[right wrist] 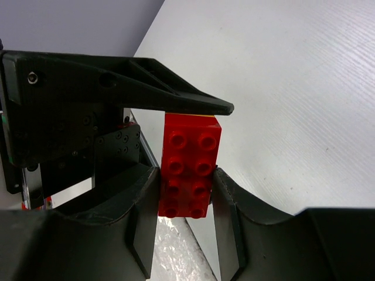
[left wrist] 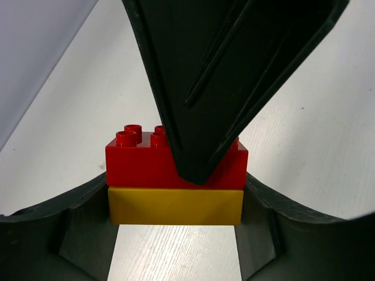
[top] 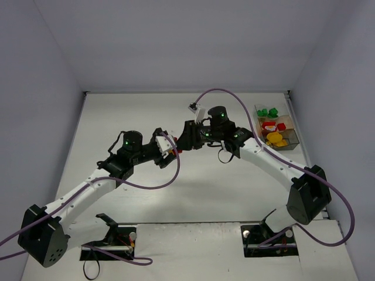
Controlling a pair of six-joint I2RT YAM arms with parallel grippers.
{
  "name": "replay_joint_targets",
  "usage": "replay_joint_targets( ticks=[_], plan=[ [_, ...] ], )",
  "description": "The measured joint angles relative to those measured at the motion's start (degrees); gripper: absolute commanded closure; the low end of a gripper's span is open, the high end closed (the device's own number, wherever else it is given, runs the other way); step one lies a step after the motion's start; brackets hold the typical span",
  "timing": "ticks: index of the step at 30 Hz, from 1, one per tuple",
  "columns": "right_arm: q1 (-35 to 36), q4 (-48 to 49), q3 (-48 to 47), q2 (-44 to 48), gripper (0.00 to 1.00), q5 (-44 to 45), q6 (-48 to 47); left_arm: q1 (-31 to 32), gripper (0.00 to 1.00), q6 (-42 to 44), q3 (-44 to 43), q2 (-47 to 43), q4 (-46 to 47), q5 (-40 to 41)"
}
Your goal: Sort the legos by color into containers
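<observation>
Stack of red brick on yellow brick, table centre: left gripper clamps yellow brick, right gripper clamps red brick. Tray, 2 o'clock, holds green, red, yellow pieces.

Left pincer and right pincer wall the bricks; table beyond open.
</observation>
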State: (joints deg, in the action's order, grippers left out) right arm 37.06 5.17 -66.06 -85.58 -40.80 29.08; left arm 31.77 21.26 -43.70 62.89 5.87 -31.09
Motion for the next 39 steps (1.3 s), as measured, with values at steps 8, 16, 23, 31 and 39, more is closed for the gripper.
replay_joint_targets(
  ticks=[8, 16, 23, 31, 39],
  plan=[
    [-0.22, 0.09, 0.00, 0.00, 1.00, 0.26, 0.00, 0.02, 0.43, -0.33, -0.02, 0.42, 0.09, -0.44],
    [-0.35, -0.20, 0.00, -0.02, 1.00, 0.63, -0.15, 0.00, 0.64, -0.42, -0.50, 1.31, 0.00, -0.46],
    [-1.75, -0.26, 0.00, -0.02, 1.00, 0.42, -0.17, 0.00, 0.90, -0.37, -1.09, 2.32, 0.33, -0.61],
    [-8.68, -1.55, -0.02, 0.59, 1.00, -2.40, -1.07, -0.15, 0.92, -0.79, -0.39, 2.56, 1.36, -0.09],
    [-24.46, -6.25, 0.37, 3.48, 1.00, 2.58, -3.89, -0.81, 0.92, -2.12, 1.36, 2.56, 0.00, 1.51]
  ],
)
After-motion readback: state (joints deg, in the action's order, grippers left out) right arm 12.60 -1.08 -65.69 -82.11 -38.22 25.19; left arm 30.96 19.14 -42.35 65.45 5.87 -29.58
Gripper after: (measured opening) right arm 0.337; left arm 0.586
